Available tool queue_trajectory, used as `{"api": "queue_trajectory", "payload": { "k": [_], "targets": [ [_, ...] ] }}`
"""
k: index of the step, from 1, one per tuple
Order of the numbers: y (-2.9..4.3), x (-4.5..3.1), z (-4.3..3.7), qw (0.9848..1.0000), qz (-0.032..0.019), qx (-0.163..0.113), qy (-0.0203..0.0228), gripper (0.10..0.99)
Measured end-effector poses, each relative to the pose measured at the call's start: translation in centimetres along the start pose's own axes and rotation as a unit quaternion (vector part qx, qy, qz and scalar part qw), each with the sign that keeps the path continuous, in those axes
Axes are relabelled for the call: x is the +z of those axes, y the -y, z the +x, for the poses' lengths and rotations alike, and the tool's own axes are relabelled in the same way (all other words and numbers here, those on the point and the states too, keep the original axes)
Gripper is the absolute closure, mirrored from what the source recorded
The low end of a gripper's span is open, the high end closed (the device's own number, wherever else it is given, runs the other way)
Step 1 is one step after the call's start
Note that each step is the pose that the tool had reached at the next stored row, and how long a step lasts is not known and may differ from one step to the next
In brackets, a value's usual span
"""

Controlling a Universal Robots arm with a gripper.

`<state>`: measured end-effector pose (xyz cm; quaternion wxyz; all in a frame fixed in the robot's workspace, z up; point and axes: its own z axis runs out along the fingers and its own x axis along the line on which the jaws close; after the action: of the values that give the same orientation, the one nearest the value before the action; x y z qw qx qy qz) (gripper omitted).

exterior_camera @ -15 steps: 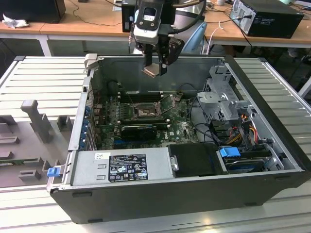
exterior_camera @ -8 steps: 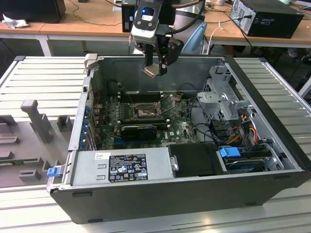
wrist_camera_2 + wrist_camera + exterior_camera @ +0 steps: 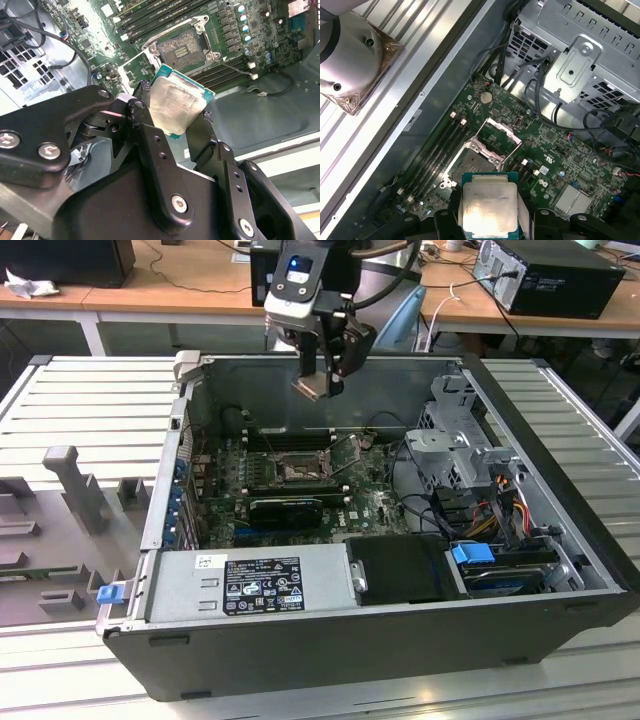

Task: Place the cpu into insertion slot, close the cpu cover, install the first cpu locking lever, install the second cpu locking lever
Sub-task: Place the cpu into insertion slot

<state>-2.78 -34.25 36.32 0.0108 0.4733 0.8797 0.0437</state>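
Below, on the green motherboard [image 3: 372, 506], the insertion slot [image 3: 297, 472] lay uncovered, its cpu cover [image 3: 498, 133] tilted up. Higher, slightly toward the exterior view's right, the gripper [image 3: 320, 380] clamped the cpu [image 3: 312, 388], well apart from the slot.

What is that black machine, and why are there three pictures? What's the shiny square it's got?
The machine is a robot arm. At its end sits a gripper, a sort of hand with two fingers. The exterior view comes from a camera standing off the arm. It looks down into an open computer case lying on a slatted metal table. Both wrist views come from cameras that ride on the arm, so they peek past the fingers. The shiny square is the cpu, the computer's thinking chip. The gripper pinches it by its edges, up in the air. Below it, on the green motherboard, is the insertion slot, and the cpu cover stands open next to it.
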Motion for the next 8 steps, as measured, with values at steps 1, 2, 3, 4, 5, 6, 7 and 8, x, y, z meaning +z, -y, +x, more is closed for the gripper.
{"api": "queue_trajectory", "payload": {
  "k": [1,2,3,4,5,6,7,8],
  "targets": [
    [0.01,0.08,0.00,1.0000,0.0000,0.001,0.0001,0.557],
    [0.02,0.18,-0.01,1.0000,-0.0001,0.002,0.0001,0.557],
    [0.03,0.32,-0.01,1.0000,-0.0001,0.002,0.0001,0.557],
    [0.04,0.43,-0.01,1.0000,-0.0001,0.002,0.0002,0.557],
    [0.05,0.55,-0.02,1.0000,-0.0001,0.002,0.0002,0.557],
    [0.05,0.63,-0.02,1.0000,-0.0001,0.003,0.0002,0.557],
    [0.06,0.74,-0.02,1.0000,-0.0001,0.003,0.0003,0.557],
    [0.06,0.75,-0.02,1.0000,0.0000,0.004,0.0004,0.557]
  ]
}}
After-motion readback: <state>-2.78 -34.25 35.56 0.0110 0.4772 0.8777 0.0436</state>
